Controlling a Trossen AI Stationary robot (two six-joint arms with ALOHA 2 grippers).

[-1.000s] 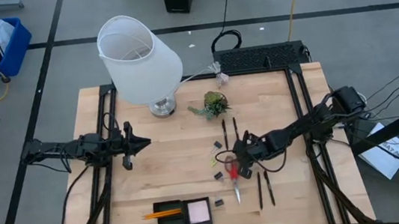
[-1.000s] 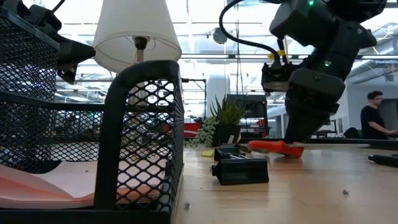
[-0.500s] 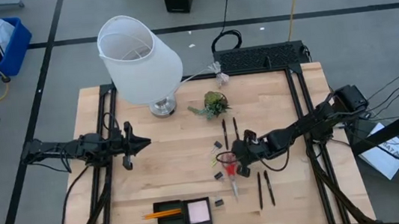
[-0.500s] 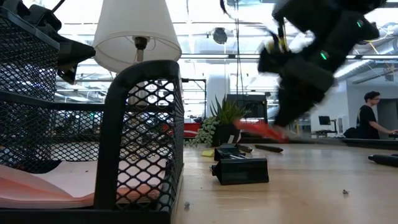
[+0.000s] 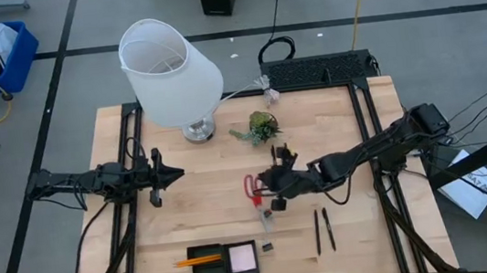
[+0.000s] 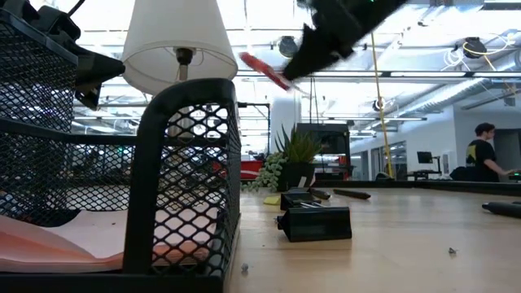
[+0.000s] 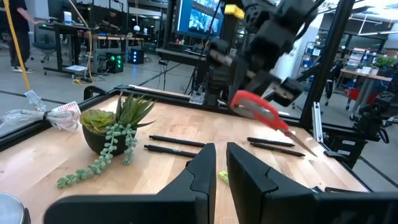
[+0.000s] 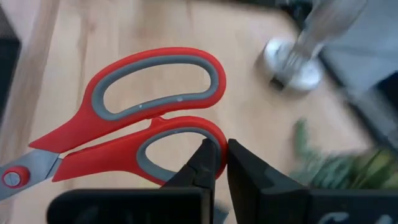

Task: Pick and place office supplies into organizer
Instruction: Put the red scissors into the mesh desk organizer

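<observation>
You've got the red-handled scissors [image 8: 140, 124] pinched by one handle loop in the right gripper [image 8: 222, 155] — lamp base [image 8: 292, 62] beyond, plant sprig [image 8: 348, 162] nr it.

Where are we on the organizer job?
Done: the pink square sticky-note pad and thin orange pencils lie in the low black mesh organizer tray. In hand: the right claw is shut on the red-handled scissors, lifted off the table. Left: four black pens and small black clips on the wooden table. The left claw waits, shut.
</observation>
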